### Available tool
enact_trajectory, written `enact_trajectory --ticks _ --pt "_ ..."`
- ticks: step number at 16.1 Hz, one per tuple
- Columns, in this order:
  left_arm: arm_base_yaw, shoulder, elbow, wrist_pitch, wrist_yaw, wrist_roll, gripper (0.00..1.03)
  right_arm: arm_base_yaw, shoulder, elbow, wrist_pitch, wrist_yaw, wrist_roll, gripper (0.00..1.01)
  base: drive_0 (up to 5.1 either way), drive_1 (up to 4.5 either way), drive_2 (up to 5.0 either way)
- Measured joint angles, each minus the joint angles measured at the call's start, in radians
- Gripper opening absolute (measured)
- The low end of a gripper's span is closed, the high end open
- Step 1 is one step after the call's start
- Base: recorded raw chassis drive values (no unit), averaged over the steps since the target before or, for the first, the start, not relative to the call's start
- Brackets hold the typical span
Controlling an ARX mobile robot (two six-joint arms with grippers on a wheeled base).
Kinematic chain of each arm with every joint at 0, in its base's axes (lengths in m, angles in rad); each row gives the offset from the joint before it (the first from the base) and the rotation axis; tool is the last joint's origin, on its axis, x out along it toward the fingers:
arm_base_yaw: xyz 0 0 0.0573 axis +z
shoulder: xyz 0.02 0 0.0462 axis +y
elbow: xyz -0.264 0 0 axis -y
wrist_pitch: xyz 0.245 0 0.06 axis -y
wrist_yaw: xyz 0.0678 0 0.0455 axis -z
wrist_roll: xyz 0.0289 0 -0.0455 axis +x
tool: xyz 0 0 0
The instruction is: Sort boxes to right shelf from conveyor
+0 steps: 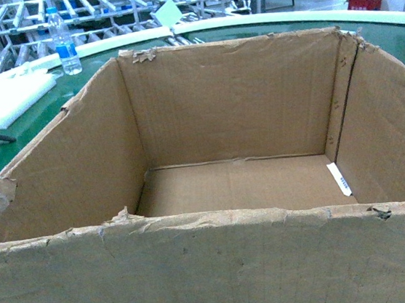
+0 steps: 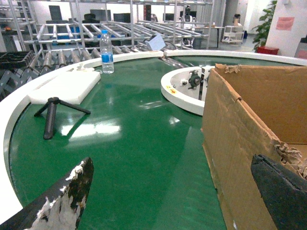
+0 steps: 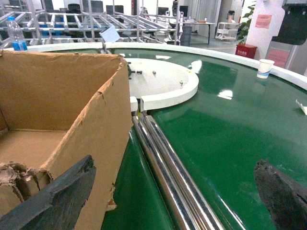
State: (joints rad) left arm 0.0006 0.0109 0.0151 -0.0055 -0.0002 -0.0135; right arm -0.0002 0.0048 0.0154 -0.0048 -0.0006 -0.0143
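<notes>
Conveyor (image 2: 134, 143): one broad dark-green belt with a pale curved rim, filling both wrist views and carrying everything else.

Carton (image 1: 210, 158): one large brown corrugated box, open-topped, with torn edges, standing on the belt directly before the robot. It is empty save for one small white label strip (image 1: 339, 178) at the inner right wall. Its left wall shows in the left wrist view (image 2: 230, 139), its right wall in the right wrist view (image 3: 96, 124).

Pipe racks (image 2: 120, 28): bare metal frames beyond the belt's far rim. Which of them, if any, is the right shelf cannot be told.

Left gripper (image 2: 177, 191): jaws spread apart, one finger over the belt, the other at the carton's near left corner; nothing is clamped.

Right gripper (image 3: 172, 191): jaws likewise spread, one finger at the carton's near right corner, the other over the belt.

Smaller items: one white slab (image 2: 67, 86), one black tripod (image 2: 53, 115), one water bottle (image 2: 106, 51), one paper cup (image 3: 265, 68).

Progress, as a judgement: early. The carton sits on the belt and is not yet lifted; gripping, carrying and shelving remain.
</notes>
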Motion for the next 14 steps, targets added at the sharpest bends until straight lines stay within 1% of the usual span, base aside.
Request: enact_trajectory --ticks 14 --pt "0.0 0.0 0.0 0.0 0.0 0.0 0.98 0.0 0.0 0.0 0.0 0.0 0.0 0.98 0.0 0.0 0.0"
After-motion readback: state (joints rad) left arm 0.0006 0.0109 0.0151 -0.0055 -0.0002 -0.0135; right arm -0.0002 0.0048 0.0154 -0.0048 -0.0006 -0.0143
